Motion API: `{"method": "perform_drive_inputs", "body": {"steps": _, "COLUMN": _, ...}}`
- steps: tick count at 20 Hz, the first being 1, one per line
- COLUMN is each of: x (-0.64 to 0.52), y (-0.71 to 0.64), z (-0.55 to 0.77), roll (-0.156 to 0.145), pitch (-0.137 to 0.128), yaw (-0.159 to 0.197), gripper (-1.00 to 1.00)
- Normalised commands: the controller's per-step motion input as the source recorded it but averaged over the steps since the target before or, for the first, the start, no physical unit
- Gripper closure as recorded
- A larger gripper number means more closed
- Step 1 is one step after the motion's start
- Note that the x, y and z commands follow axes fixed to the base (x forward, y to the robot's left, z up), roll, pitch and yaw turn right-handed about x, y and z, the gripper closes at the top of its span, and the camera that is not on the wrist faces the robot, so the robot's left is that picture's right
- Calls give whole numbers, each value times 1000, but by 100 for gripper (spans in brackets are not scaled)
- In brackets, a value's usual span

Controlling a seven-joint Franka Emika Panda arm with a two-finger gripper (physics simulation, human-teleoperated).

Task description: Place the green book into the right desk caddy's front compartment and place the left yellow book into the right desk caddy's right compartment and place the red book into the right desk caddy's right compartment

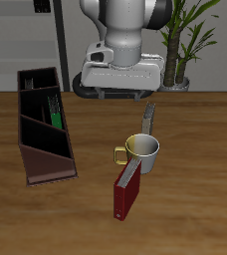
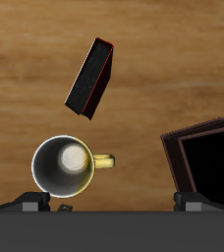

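The red book [image 1: 125, 189] [image 2: 91, 77] stands upright near the table's front edge, just in front of a white mug. Inside the right desk caddy [image 1: 46, 164] [image 2: 207, 157], the green book [image 1: 57, 111] leans in a section about halfway along its length. A thin olive-yellow book [image 1: 148, 120] stands on edge behind the mug; I cannot tell whether it is the left yellow book. My gripper [image 1: 122, 95] [image 2: 112, 202] hangs high above the mug and the thin book. It is open, its fingertips [image 2: 30, 203] spread wide, and it holds nothing.
A white mug [image 1: 143, 150] [image 2: 65, 164] with a yellow handle stands between the red book and the thin book. A potted plant [image 1: 185, 50] is at the table's back. A dark shelf unit stands behind the caddy.
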Motion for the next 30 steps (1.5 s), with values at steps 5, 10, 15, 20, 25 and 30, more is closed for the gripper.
{"method": "perform_drive_inputs", "body": {"steps": 5, "x": 328, "y": 173, "z": -42, "roll": 46, "pitch": 3, "yaw": 15, "gripper": -100}}
{"method": "perform_drive_inputs", "body": {"steps": 10, "x": 480, "y": 138, "z": -167, "roll": 48, "pitch": 11, "yaw": 18, "gripper": -100}}
{"method": "perform_drive_inputs", "body": {"steps": 15, "x": 423, "y": 32, "z": 8, "roll": -11, "pitch": -14, "yaw": 13, "gripper": -100}}
{"method": "perform_drive_inputs", "body": {"steps": 20, "x": 440, "y": -40, "z": 68, "roll": -52, "pitch": -22, "yaw": -56, "gripper": -100}}
{"method": "perform_drive_inputs", "body": {"steps": 25, "x": 223, "y": 48, "z": -146, "roll": -8, "pitch": -11, "yaw": -43, "gripper": -100}}
{"method": "perform_drive_inputs", "body": {"steps": 30, "x": 237, "y": -87, "z": -223, "roll": -11, "pitch": -26, "yaw": -98, "gripper": -100}}
